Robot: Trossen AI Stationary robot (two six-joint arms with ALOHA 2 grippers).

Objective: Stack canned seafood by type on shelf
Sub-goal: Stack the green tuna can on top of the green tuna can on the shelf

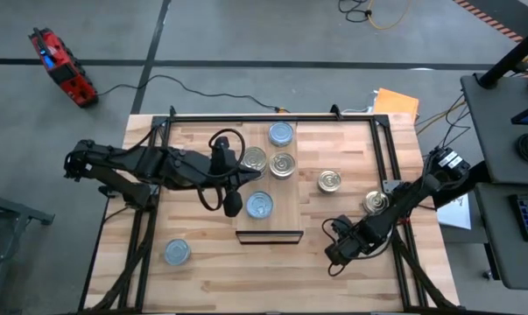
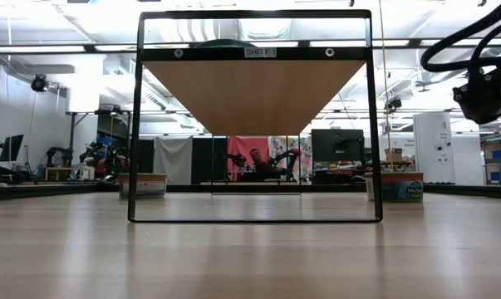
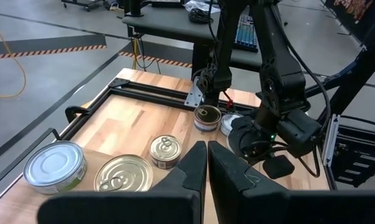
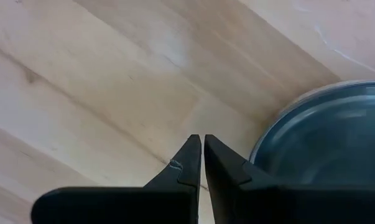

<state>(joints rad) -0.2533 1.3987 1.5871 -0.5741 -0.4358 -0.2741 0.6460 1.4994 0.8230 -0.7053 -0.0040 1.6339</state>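
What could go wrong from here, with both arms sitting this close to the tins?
1. The left gripper, jaws shut, hangs right beside the blue-topped tin on the shelf; a sideways move could knock it off.
2. The right gripper, jaws shut, points at bare table next to a tin; it must open before any grasp.
3. One tin lies far from the shelf, probably a long reach.

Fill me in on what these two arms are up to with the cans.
Neither arm holds anything. The left gripper is shut, poised over the pale wooden shelf beside a blue-grey-topped round tin. Three more tins sit on the shelf, unstacked. The right gripper, also shut, hovers low over the wooden tabletop. A gold-topped tin and others still lie loose on the table.
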